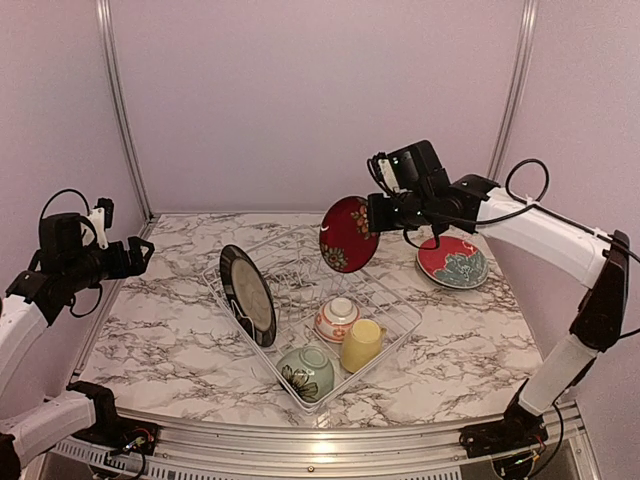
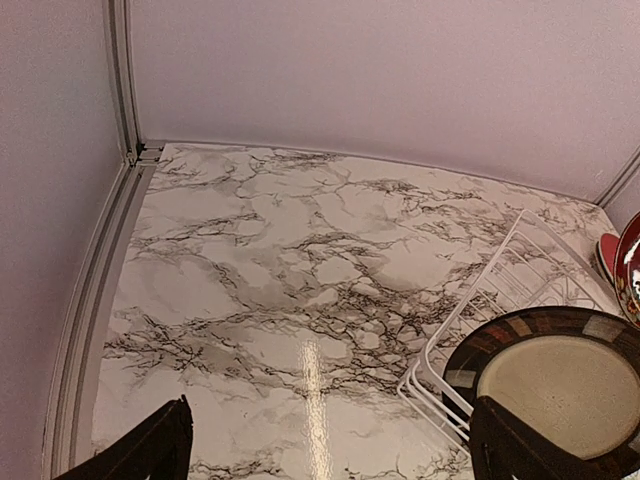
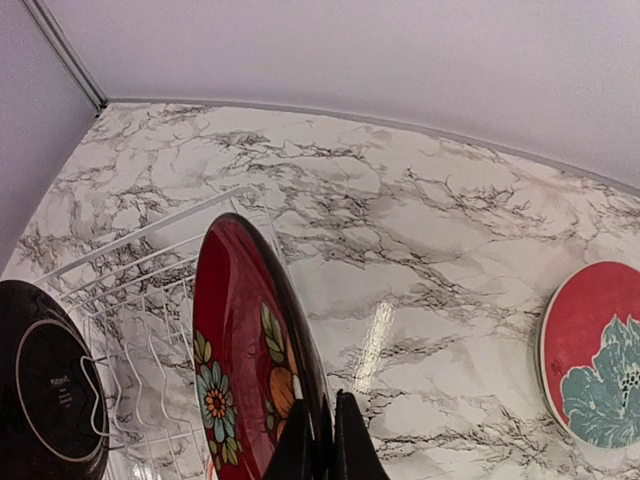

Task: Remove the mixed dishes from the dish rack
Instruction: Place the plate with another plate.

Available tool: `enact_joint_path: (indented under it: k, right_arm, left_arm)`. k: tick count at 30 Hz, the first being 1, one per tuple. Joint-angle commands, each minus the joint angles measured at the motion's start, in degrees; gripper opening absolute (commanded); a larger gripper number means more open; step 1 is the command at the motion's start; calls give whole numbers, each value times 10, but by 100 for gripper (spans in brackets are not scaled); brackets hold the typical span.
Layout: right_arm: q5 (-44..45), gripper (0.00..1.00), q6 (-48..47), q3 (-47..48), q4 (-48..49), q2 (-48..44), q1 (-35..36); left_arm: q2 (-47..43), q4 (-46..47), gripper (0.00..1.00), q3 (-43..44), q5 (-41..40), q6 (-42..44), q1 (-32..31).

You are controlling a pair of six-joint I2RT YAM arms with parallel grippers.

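Note:
The white wire dish rack [image 1: 402,312] lies mid-table. In it a black-rimmed plate [image 1: 248,295] stands upright, with a small red-patterned bowl [image 1: 337,319], a yellow cup [image 1: 361,345] and a green flowered bowl [image 1: 306,372]. My right gripper [image 1: 375,215] is shut on the rim of a dark red flowered plate [image 1: 347,235], held on edge above the rack's far right side. The wrist view shows this plate [image 3: 245,360] pinched in the gripper [image 3: 325,440]. A red-and-teal plate [image 1: 453,261] lies flat on the table to the right. My left gripper [image 1: 135,255] hangs open at the far left, holding nothing.
In the left wrist view the rack's corner [image 2: 500,290] and the black-rimmed plate [image 2: 560,380] sit at the lower right, beyond the open gripper [image 2: 325,450]. Pale walls with metal corner posts [image 1: 118,110] enclose the marble table [image 1: 170,330].

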Motion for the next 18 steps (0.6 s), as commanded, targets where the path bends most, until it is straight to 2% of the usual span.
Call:
enact_joint_path:
  k: [1, 5, 11, 15, 18]
  right_arm:
    - [-140, 0, 43, -56, 121, -73, -86]
    - [-233, 0, 122, -167, 214, -146, -188]
    - [-292, 0, 208, -316, 316, -230, -342]
    - [-349, 0, 246, -383, 379, -237, -464]
    - [-370, 0, 251, -397, 393, -214, -519]
  left_arm:
    - [1, 2, 99, -4, 3, -1, -1]
    - [1, 2, 99, -4, 2, -1, -1]
    - [1, 1, 99, -3, 2, -1, -2]
    - [1, 1, 99, -3, 1, -1, -1]
    - [1, 1, 99, -3, 3, 0, -1]
